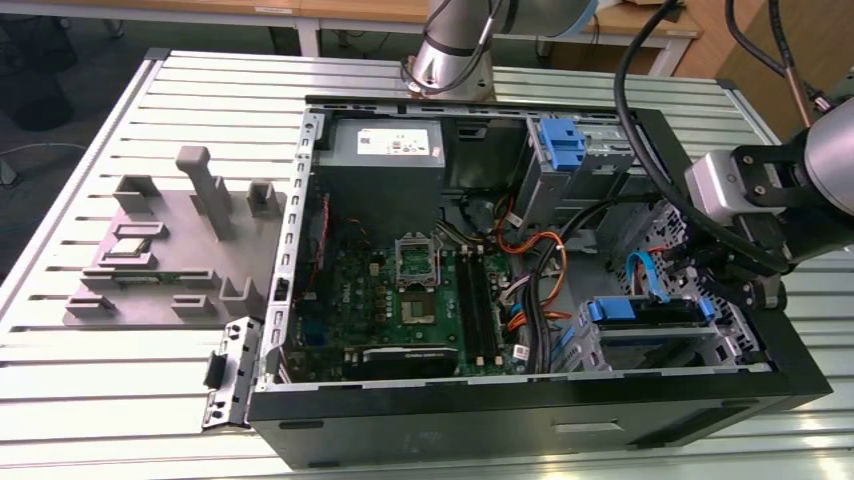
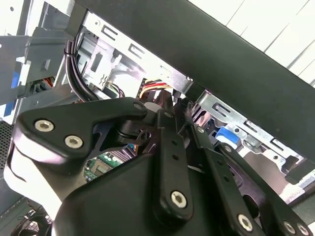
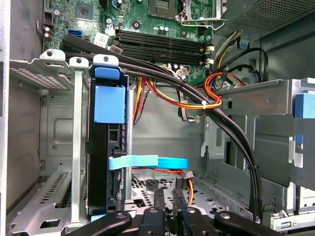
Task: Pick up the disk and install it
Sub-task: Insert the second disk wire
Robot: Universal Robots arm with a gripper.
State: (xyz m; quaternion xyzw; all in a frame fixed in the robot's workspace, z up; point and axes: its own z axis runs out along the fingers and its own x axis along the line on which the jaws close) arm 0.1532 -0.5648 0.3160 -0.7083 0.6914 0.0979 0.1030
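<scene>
The disk (image 3: 109, 147) already sits upright in the metal drive cage (image 3: 59, 147) at the front corner of the open computer case (image 1: 534, 420), its blue carrier edge (image 1: 647, 311) showing in the exterior view. In the first wrist view it stands between the cage rails, a blue tab at its near edge and a flat blue data cable (image 3: 147, 162) running off it. So the pick-up looks done and the drive looks largely seated; whether it is fully latched cannot be told.

The gripper (image 1: 747, 285) hangs just beside the cage, on the exterior view's right, over the case wall. Its black linkages fill the foreground of the second wrist view; the fingers are closed, but whether they are pinching something thin cannot be told.

Inside the case lie the motherboard (image 1: 400, 300), the power supply (image 1: 387, 145) and bundled wiring (image 3: 197, 98). A second blue bracket (image 1: 563, 145) stands at the far bay. The case rests on a slatted bench (image 1: 134, 380), beside a grey parts fixture (image 1: 160, 250).
</scene>
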